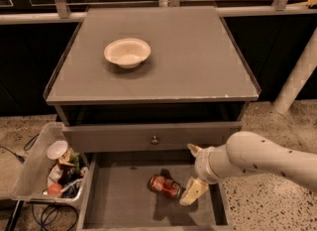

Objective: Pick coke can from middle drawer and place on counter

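Camera view shows one coke can, red with silvery ends, lying on its side on the floor of the middle drawer. I cannot read the pale marks on its side. The drawer is pulled out and holds only this one can. The gripper hangs just right of the can, with its two fingers spread apart and nothing between them. Above is a shut drawer front with one round knob. One white bowl sits on the counter. One bin of odds and ends stands at the left.
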Available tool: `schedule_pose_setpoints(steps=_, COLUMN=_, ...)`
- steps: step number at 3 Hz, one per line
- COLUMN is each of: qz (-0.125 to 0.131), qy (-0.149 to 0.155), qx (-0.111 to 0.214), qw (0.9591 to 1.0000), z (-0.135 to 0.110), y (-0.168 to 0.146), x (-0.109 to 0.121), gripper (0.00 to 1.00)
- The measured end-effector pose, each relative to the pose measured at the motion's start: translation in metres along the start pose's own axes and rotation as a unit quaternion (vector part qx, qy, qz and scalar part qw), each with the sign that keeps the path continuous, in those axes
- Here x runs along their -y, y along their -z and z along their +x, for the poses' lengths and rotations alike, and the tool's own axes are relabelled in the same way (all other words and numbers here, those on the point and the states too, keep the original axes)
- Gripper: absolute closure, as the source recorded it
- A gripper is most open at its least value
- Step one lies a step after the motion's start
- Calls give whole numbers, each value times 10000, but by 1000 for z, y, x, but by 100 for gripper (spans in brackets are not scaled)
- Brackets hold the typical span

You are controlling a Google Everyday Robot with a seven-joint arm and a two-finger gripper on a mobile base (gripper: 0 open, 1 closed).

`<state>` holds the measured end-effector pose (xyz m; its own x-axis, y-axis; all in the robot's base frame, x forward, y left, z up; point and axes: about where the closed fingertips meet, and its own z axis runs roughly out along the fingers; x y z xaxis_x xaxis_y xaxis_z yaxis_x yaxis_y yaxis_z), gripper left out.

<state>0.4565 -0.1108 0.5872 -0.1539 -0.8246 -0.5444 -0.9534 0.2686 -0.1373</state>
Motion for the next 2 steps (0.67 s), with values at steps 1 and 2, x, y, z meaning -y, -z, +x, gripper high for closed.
schedule_pose_setpoints(steps=1, qz=-46, qy=-121, qx=-25, qw=9999, z=15, y=-38, x=3, gripper=0)
schedule_pose_setpoints(steps=2, qz=-77, qy=-169, qx=-86, qw=9998, z=25, y=-69, x=-1, gripper=0)
